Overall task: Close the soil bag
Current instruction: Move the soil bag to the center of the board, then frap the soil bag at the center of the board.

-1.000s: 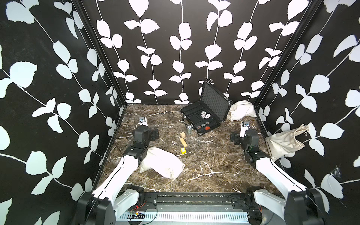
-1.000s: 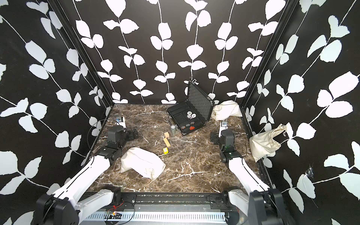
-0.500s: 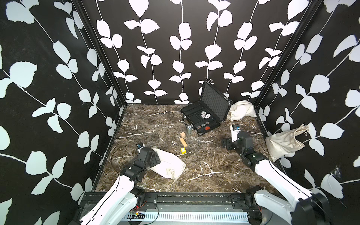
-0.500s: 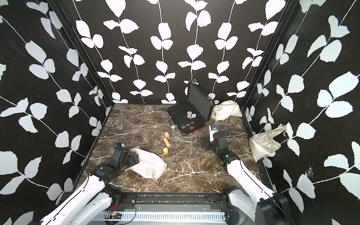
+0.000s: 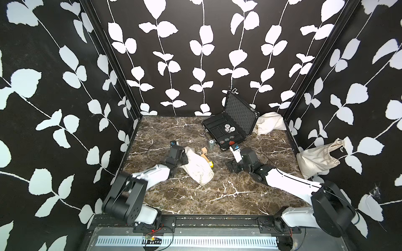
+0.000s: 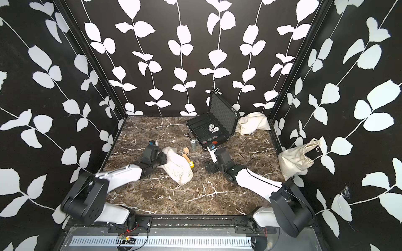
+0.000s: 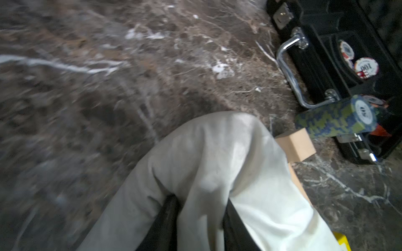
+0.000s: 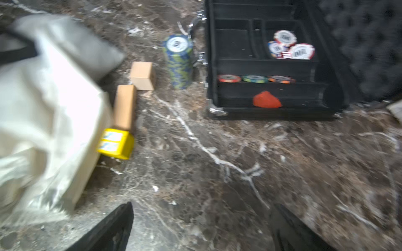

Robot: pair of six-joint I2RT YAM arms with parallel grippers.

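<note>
The soil bag (image 5: 196, 167) lies on its side on the brown, marble-veined worktop (image 5: 217, 195), nearer than the open black case (image 5: 230, 130), to its left and well apart from it. It is off-white woven cloth, limp and creased, plump at its near end and thinner at its far end. I judge it soft and slumping, and heavy at the full end if soil is inside, so it should drag and sag rather than lift stiffly. The weave should not be slippery, though a thin fold could pull free. The gathered cloth at the neck looks the best place to hold. No drawstring shows, so I cannot tell exactly where the mouth is.

The left fingers (image 7: 167, 208) stand narrow, pinching a fold of the bag's far end. The right fingers (image 8: 117, 221) are spread wide and empty, low over bare worktop just in front of the case.

Between bag and case lie hard-edged wooden blocks (image 8: 142, 75), a yellow block (image 8: 116, 143) against the bag, and an upright stack of blue-green chips (image 8: 179, 63) just beside the case's handle. The case is rigid and foam-lined, with glossy chips in its tray. Beyond it lies another slack cloth bag (image 5: 269, 125).
</note>
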